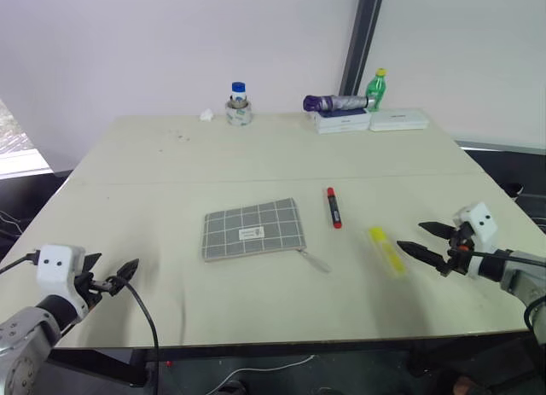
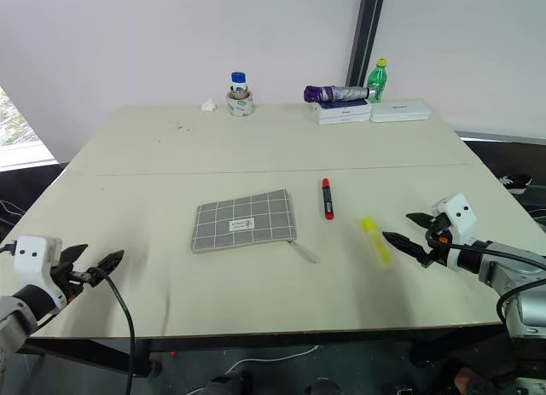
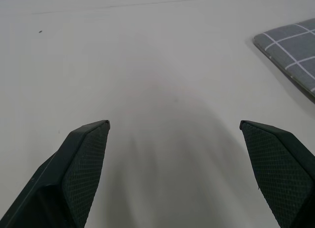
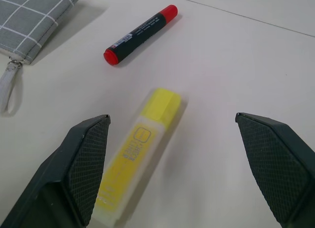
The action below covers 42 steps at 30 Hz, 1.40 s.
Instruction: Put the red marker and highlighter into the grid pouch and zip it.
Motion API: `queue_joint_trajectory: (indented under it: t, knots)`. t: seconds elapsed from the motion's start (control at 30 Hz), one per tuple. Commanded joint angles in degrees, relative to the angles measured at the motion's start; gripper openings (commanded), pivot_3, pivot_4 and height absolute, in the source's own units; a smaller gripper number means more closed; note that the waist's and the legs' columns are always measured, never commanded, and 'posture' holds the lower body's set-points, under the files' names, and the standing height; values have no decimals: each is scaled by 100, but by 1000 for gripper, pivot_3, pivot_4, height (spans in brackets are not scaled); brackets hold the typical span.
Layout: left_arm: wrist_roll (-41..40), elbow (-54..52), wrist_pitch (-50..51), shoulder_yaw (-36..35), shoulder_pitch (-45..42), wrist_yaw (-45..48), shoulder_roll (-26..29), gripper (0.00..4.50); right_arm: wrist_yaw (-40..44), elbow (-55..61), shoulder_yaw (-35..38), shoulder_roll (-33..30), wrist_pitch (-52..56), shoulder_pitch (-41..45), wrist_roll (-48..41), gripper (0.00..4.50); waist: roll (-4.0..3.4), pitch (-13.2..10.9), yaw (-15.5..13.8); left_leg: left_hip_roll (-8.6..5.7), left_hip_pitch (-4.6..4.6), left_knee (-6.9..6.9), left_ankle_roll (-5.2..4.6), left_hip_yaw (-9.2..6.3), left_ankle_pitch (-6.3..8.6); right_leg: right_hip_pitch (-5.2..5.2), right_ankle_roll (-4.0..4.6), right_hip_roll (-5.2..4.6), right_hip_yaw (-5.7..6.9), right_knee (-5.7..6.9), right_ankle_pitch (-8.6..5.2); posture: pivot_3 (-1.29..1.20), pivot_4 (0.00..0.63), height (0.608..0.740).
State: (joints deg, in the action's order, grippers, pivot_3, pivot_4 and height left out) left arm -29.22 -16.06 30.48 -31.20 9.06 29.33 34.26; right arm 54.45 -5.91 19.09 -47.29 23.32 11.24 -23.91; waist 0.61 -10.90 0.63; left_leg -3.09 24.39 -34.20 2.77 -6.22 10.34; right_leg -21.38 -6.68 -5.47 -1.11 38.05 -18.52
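On the table, mid-front: grid pouch flat, zip pull toward the robot's right. Red marker just right of it, long axis running away from the robot. Highlighter further right, nearer the front edge, lying much the same way. Right gripper jaws wide, empty, close beside the highlighter, aimed at it – clearly the nearer arm. Left gripper also spread wide, empty, well left of the pouch
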Motion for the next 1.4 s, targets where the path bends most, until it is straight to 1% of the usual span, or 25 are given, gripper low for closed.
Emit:
queue_joint_trajectory:
  t: [0.03,0.13,0.4,0.5,0.57,0.6,0.67,0.7,0.73,0.87,0.93,1.0,1.23,1.4]
  knots:
    - [24,-182,-119,-109,-12,-10,82,4484,6,188,130,-21,-82,33,-115,4258,0,0,-1,0,0,0,0,0,0,0,0,0,0,0,0,0,150,740]
    - [-75,-181,-67,-108,-88,-41,18,4484,-98,224,118,17,-114,90,-78,4258,0,0,-1,0,0,0,0,0,0,0,0,0,0,0,0,0,150,740]
    - [372,-171,-397,303,-147,51,123,4484,-259,752,-223,265,195,467,-241,4258,0,0,5,0,0,0,0,1,0,-1,0,0,0,0,0,0,150,740]
    - [773,-97,-790,589,-175,113,187,4500,-389,1028,-487,472,429,730,-307,3454,0,0,7,0,0,0,0,0,0,-1,0,1,-1,0,0,0,150,740]
    - [991,8,-1042,774,-247,129,204,4500,-500,1173,-773,570,541,911,-195,2380,0,0,2,0,0,0,0,0,0,-2,0,0,-1,0,0,0,150,740]
    - [1058,54,-1141,837,-283,132,196,4500,-566,1233,-901,606,566,974,-112,1968,0,0,1,0,1,0,0,-1,0,-2,0,0,-1,-1,0,0,150,740]
    - [1362,159,-1455,1070,-350,203,298,4500,-815,1380,-1217,731,653,1155,79,768,0,0,-2,0,2,1,0,-1,0,-4,0,-1,0,-2,0,0,150,740]
    - [1550,230,-1642,1204,-380,252,375,4500,-936,1473,-1369,811,726,1238,140,329,0,0,0,-1,3,2,0,-1,1,-4,0,-2,0,-3,0,0,150,740]
    - [1721,311,-1837,1309,-409,292,443,4500,-1052,1580,-1505,898,831,1310,181,11,0,0,0,-1,3,4,0,-1,1,-5,0,-1,0,-4,0,0,150,740]
    - [2134,630,-2422,1529,-566,371,635,4500,-1615,1754,-1943,1238,1379,1605,434,11,0,0,4,-1,5,7,0,-3,1,-9,-2,-2,0,-3,1,0,150,740]
    - [2507,933,-2923,1714,-719,383,803,4500,-2160,1543,-2225,1584,1620,1878,775,11,0,0,17,-1,5,8,0,-3,1,-11,0,-1,0,-3,1,0,150,740]
    - [2902,1245,-3481,1912,-862,361,990,4500,-2530,1286,-2507,1815,1869,2101,1116,11,0,0,21,0,6,10,1,-3,0,-16,3,1,-1,-1,2,0,150,740]
    - [3987,2336,-5184,2499,-1397,40,1347,4500,-2890,656,-2719,2358,1884,2435,1438,11,-1,-1,18,-11,9,24,-2,-1,1,-24,-16,4,-1,-2,12,0,150,740]
    - [4284,3023,-5989,2851,-1859,-37,1382,4500,-3163,90,-2716,2599,1882,2662,1686,11,-2,-1,39,-8,8,24,-1,-1,0,-29,-18,14,-2,7,13,0,150,740]
